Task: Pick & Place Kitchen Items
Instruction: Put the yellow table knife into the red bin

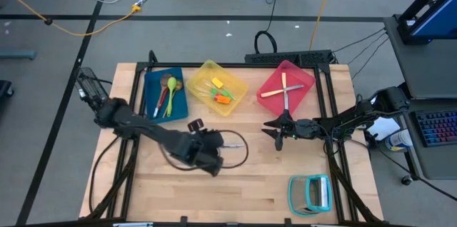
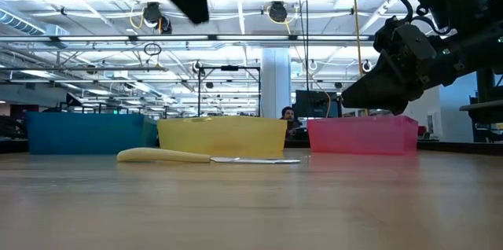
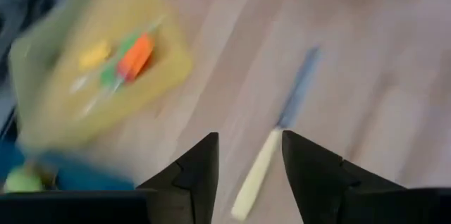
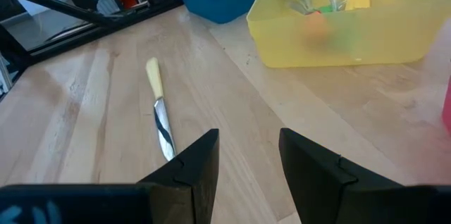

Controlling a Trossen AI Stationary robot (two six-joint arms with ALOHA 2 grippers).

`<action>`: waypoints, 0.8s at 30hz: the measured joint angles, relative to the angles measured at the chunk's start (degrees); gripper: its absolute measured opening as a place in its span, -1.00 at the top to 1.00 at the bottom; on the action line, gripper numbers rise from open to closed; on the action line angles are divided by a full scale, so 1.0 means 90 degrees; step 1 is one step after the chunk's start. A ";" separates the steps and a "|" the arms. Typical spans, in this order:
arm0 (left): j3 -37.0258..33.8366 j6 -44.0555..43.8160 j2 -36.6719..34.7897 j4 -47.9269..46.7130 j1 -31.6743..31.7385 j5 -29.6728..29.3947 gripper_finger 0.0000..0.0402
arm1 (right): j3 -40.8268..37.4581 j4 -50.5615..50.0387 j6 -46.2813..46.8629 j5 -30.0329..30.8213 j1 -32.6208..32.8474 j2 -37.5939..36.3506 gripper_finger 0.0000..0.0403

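A cream-handled knife lies flat on the bare table, in front of the yellow bin. The left gripper hangs above it with its fingers spread, the knife's handle showing in the gap between them but not held. The right gripper hovers just in front of the pink bin, fingers apart and holding nothing. Spoons lie in the blue bin, small spatulas in the yellow one.
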 joint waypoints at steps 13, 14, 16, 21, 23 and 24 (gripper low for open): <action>-0.4736 0.1637 -0.2190 0.5787 -0.0076 0.0732 0.20 | -0.0002 -0.0033 0.0118 -0.0002 0.0000 0.0000 0.30; -0.5162 0.1643 -0.2257 0.6410 -0.0002 0.0909 0.20 | -0.0002 -0.0031 0.0118 -0.0001 0.0000 -0.0001 0.30; -0.5892 0.1692 -0.2273 0.7625 0.0159 0.1275 0.20 | -0.0002 -0.0030 0.0118 0.0001 0.0002 0.0000 0.30; -0.7115 0.1641 -0.2233 0.9449 0.0452 0.1567 0.20 | -0.0002 -0.0030 0.0099 0.0012 0.0000 -0.0002 0.30; -0.7457 0.1784 -0.2216 0.9917 0.0495 0.1572 0.20 | -0.0002 -0.0031 0.0087 0.0016 0.0001 0.0000 0.30; -0.7587 0.1902 -0.2216 1.0154 0.0499 0.1569 0.20 | -0.0002 -0.0030 0.0077 0.0017 0.0002 -0.0002 0.30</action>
